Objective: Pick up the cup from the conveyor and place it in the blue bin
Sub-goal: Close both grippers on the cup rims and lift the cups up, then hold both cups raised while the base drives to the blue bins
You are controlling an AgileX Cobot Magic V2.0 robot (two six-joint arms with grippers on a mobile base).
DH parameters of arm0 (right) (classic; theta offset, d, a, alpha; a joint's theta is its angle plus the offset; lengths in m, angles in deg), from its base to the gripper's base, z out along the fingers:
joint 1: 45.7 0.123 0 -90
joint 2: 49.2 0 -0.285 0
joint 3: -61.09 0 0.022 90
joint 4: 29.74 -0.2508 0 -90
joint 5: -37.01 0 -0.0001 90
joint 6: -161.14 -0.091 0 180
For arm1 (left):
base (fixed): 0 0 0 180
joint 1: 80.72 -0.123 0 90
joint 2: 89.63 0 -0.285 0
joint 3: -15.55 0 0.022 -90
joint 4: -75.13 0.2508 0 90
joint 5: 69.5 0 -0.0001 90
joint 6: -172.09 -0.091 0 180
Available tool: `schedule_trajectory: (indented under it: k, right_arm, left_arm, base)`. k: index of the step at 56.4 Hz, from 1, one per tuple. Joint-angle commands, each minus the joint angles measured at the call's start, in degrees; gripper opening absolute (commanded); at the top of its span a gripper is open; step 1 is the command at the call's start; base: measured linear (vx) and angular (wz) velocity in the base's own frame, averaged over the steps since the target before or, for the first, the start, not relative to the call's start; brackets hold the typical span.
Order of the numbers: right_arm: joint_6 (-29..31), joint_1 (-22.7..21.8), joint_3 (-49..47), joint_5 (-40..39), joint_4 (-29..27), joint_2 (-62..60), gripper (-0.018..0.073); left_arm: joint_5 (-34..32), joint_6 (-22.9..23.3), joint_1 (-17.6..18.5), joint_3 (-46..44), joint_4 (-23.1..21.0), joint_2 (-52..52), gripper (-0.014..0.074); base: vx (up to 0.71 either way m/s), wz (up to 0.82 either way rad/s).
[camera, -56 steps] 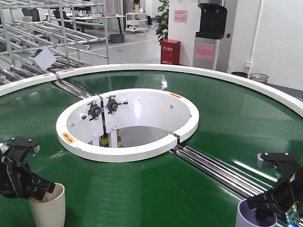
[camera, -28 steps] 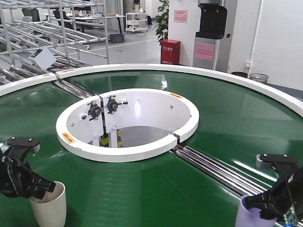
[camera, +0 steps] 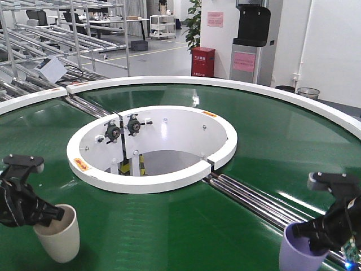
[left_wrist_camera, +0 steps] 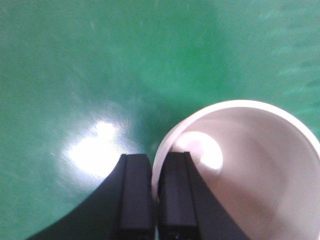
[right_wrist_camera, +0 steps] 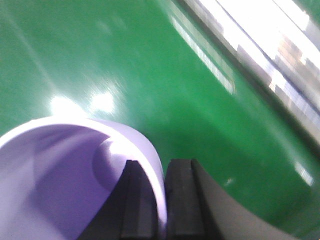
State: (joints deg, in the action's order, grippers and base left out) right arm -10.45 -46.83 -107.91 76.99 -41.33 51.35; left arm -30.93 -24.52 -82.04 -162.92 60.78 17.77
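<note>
The left hand [camera: 53, 215] is pinched onto the rim of a cream cup [camera: 58, 240], one black finger inside the mouth and the other outside, with only the thin wall of the cup between them. In the left wrist view the two fingers [left_wrist_camera: 135, 195] stand nearly pressed together, the pale rim running up between them and the cup's smooth white inside open to the right. The cup sits low at the near left over the conveyor [camera: 271, 132], tipped a little off upright; I cannot tell whether its base touches the belt. On the other side the right hand [camera: 307, 231] grips a lavender cup [camera: 300, 255] the same way, clamped across the rim, one finger in and one out. That cup leans as well, at the near right edge, just beside the steel rollers [camera: 254, 199] that cut across the glossy green belt; its bottom runs out of view. The right wrist view shows the purple inside of the cup to the left of the fingers [right_wrist_camera: 181, 200] and the bright rollers passing at the upper right. Between the two hands the belt curves round the white circular wall [camera: 169, 131] of the centre hole, and the white outer rim [camera: 254, 89] sweeps behind.
</note>
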Motion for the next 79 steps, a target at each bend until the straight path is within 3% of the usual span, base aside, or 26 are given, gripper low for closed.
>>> schedule_trajectory:
  k: [1, 15, 25, 32, 41, 50, 58, 79]
  right_arm:
    - [1.85, -0.16, -1.80, -5.02, -2.61, -6.43, -0.0010]
    - [2.21, 1.40, -1.80, -8.99, -4.28, -15.74, -0.0010]
    - [1.98, 8.61, -3.20, -13.28, -3.59, -20.64, -0.0010]
    - [-0.53, 11.39, -6.83, -12.63, -2.67, -22.80, -0.0010]
    - [-2.66, 11.81, -10.29, -12.66, 0.88, -26.76, -0.0010]
    - [-2.32, 11.81, -10.29, -12.19, 0.91, -28.94, -0.0010]
    - [-2.43, 11.81, -10.29, -11.68, 0.65, -28.98, -0.0010]
    - [-2.43, 11.81, -10.29, -11.57, 0.65, -28.98, -0.0010]
  left_arm:
    - [-3.99, 0.03, 0.37, -1.94, -1.29, -6.43, 0.0057]
    - [-4.79, 0.03, 1.08, -1.94, -2.45, -13.98, 0.0022]
    - [-4.74, 0.03, 4.39, -1.94, -3.32, -19.89, -0.0001]
    - [-4.31, 0.03, 6.24, -1.94, -3.19, -25.32, 0.0000]
    - [-5.19, -0.68, 6.54, -1.94, -3.14, -34.04, 0.0000]
    - [-7.39, -1.49, 6.54, -1.94, -3.07, -41.18, 0.0000]
    - [-5.56, -1.49, 6.54, -1.94, -1.01, -42.44, 0.0000]
    - [-3.52, -1.49, 6.54, -1.94, -1.04, -42.32, 0.0000]
  base:
    - [0.00, 0.00]
    - [0.00, 0.00]
    - [0.00, 0.00]
    - [0.00, 0.00]
    - [0.00, 0.00]
    - [0.00, 0.00]
    - [0.00, 0.00]
    - [0.00, 0.00]
